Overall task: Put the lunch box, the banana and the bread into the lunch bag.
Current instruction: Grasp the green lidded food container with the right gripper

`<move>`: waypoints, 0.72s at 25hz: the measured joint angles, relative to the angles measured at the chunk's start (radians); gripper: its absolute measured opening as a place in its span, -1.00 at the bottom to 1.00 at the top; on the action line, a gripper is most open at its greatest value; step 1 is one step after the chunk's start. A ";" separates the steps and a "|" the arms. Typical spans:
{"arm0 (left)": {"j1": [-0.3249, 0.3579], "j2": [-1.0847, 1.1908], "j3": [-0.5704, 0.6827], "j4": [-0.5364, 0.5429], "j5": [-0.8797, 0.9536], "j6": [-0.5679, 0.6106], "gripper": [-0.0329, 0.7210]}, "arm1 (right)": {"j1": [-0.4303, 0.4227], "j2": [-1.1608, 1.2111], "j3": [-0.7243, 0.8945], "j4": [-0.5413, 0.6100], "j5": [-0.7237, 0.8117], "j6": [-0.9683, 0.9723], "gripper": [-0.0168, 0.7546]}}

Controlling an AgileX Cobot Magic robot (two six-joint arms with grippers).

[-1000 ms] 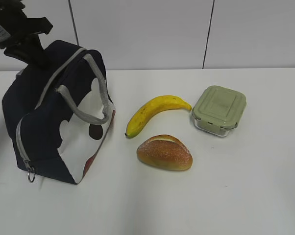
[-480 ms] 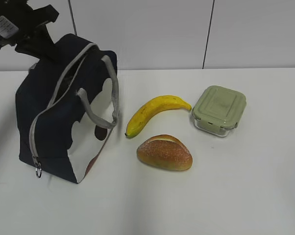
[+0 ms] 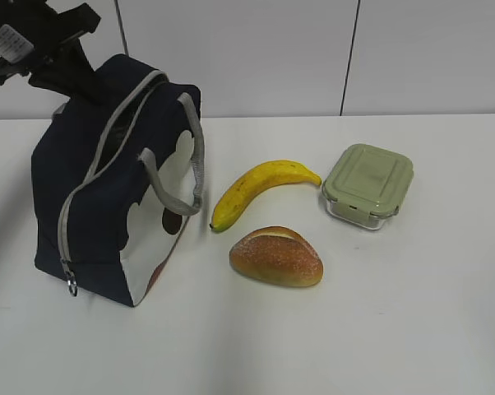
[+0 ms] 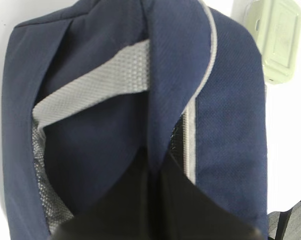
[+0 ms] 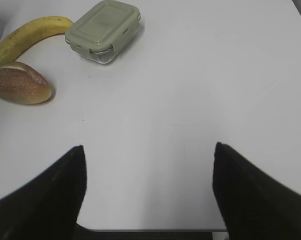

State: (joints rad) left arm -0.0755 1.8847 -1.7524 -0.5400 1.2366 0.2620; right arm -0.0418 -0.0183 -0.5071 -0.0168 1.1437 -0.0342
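While the left gripper point(image 3: 67, 78) is pressed together on the far top edge of the lunch bag point(image 3: 108, 197), the right gripper point(image 5: 148, 165) hangs spread above the bare surface point(image 5: 190, 75), well apart from the lunch box point(image 5: 103, 30), banana point(image 5: 28, 32) and bread point(image 5: 19, 83).
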 joint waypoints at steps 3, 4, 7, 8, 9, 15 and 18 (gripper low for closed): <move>0.000 0.008 0.000 -0.001 0.000 0.000 -0.91 | 0.000 0.000 0.000 0.000 0.000 0.000 0.55; 0.000 0.011 0.000 -0.001 0.000 0.000 -0.91 | 0.000 0.000 0.000 0.000 0.000 0.000 0.55; 0.000 0.016 0.000 -0.001 -0.003 0.000 -0.91 | 0.000 0.000 0.000 0.000 0.000 0.000 0.55; 0.000 0.016 0.000 -0.001 -0.003 0.000 -0.91 | 0.000 0.000 0.000 0.000 0.000 0.000 0.55; 0.000 0.016 0.000 -0.002 -0.003 0.000 -0.91 | 0.000 0.000 0.000 0.000 0.000 0.000 0.55; 0.000 0.016 0.000 -0.002 -0.003 0.000 -0.91 | 0.000 0.154 -0.017 0.032 -0.119 0.007 0.55; 0.000 0.016 0.000 -0.002 -0.003 0.000 -0.91 | 0.000 0.285 -0.019 0.100 -0.239 0.011 0.55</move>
State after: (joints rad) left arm -0.0755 1.9011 -1.7524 -0.5424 1.2338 0.2620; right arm -0.0418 0.2670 -0.5259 0.0836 0.9047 -0.0234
